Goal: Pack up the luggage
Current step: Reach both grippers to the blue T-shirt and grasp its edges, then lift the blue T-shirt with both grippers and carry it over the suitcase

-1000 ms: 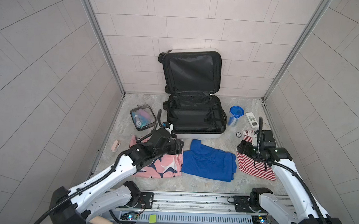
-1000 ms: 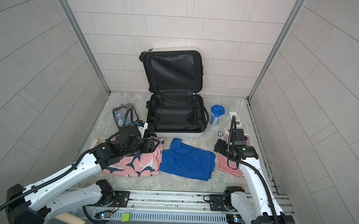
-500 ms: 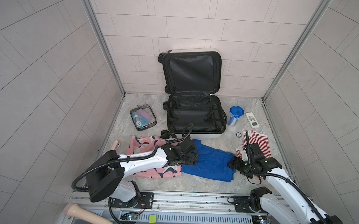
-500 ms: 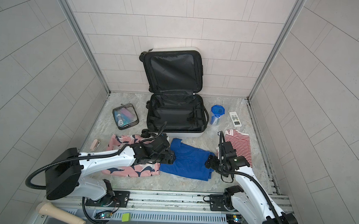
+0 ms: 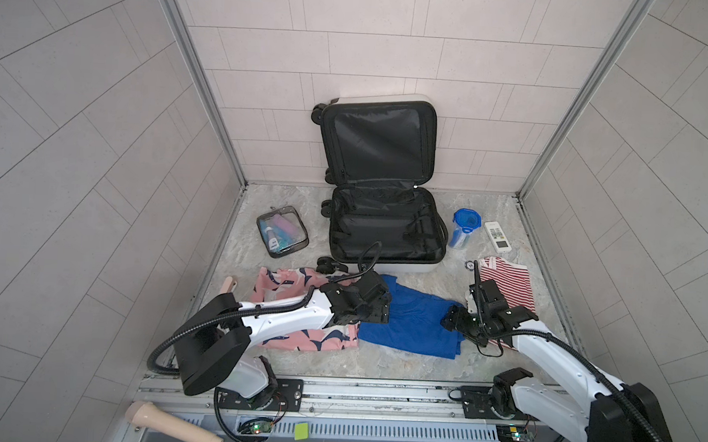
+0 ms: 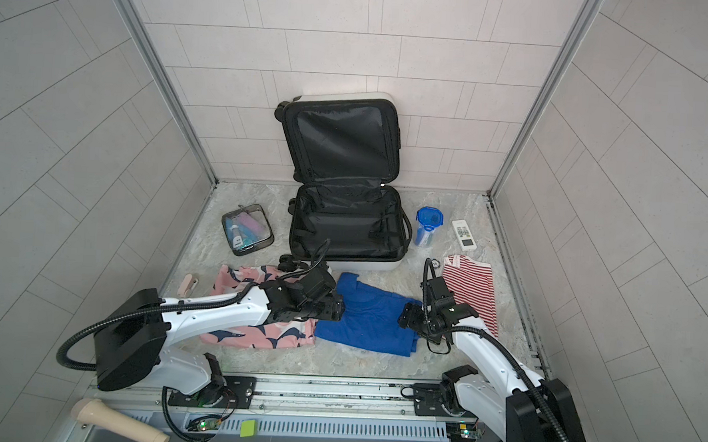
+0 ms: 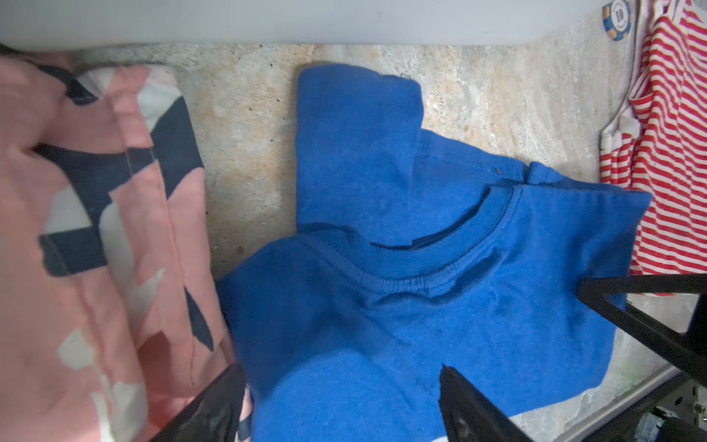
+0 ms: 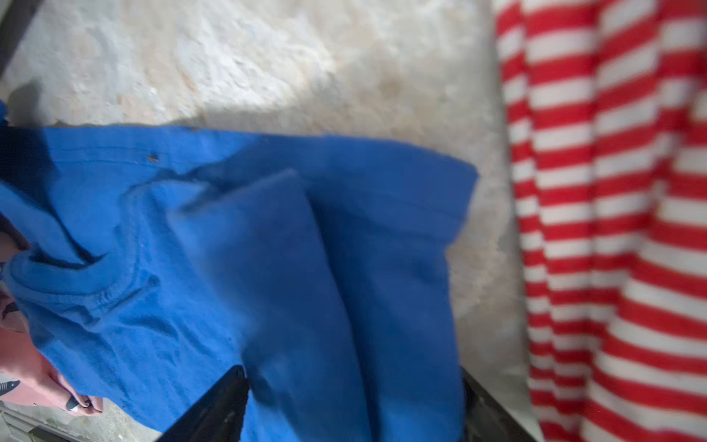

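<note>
Left gripper point(image 7: 340, 377) hangs low over the blue shirt point(image 5: 413, 325) with its jaws spread wide. One finger is at the shirt's edge next to the pink patterned garment point(image 5: 282, 285), the other over blue cloth. Right gripper point(image 8: 352, 373) is just as wide and straddles a fold at the shirt's opposite side. Neither pinches anything, and whether the fingers touch the cloth cannot be told.

The suitcase point(image 5: 404, 268) lies open at the back of the table point(image 5: 378, 364), behind the shirt. Its lid stands upright against the tiled wall point(image 5: 373, 56), and black lining shows in both halves. The blue shirt lies between the pink garment on the left and a red-and-white striped shirt point(image 5: 507, 284) on the right. A clear pouch point(image 5: 281, 235) sits left of the suitcase. A blue-lidded cup point(image 5: 464, 228) and a white remote point(image 5: 498, 236) sit to its right. A small chip point(image 7: 616, 19) marked 10 lies by the striped shirt's collar.
</note>
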`<state>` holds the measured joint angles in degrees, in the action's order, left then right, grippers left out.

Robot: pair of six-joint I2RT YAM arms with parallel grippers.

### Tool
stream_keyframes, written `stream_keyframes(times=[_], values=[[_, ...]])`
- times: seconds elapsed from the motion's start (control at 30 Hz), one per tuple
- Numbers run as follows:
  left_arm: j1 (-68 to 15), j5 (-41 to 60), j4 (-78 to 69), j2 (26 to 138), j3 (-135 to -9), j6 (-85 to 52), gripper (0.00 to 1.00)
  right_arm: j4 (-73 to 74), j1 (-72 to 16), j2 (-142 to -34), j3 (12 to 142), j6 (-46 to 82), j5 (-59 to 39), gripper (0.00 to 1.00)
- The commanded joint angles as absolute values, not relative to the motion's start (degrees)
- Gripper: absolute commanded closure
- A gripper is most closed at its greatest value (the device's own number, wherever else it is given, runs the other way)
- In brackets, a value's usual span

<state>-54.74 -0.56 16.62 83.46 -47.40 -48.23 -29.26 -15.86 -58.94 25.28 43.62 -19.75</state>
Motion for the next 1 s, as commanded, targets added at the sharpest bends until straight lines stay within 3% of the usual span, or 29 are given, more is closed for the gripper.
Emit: stream_keyframes(times=[0.0,0.13,0.27,0.4,0.97], values=[[-54.26,-2.33,17.69,83.65,-49.45,-49.31,0.14,-26.44,-16.61,-60.7,25.08,44.63,-19.16,0.26],[-53.75,-1.78,17.36,83.67,-49.58,-48.96,0.14,-25.75,-16.66,-61.43,25.19,44.9,-19.28,0.51],[-53.36,-1.25,16.45,83.77,-49.44,-48.36,0.14,-32.07,-16.64,-59.84,28.56,43.66,-15.24,0.84],[-52.91,-0.56,15.65,84.86,-49.98,-47.49,0.14,-38.42,-16.26,-58.93,32.49,40.92,-11.48,0.99],[-53.01,7.73,12.26,96.07,-53.45,-46.65,0.15,-44.12,-12.72,-59.65,35.15,38.03,-7.48,1.0]])
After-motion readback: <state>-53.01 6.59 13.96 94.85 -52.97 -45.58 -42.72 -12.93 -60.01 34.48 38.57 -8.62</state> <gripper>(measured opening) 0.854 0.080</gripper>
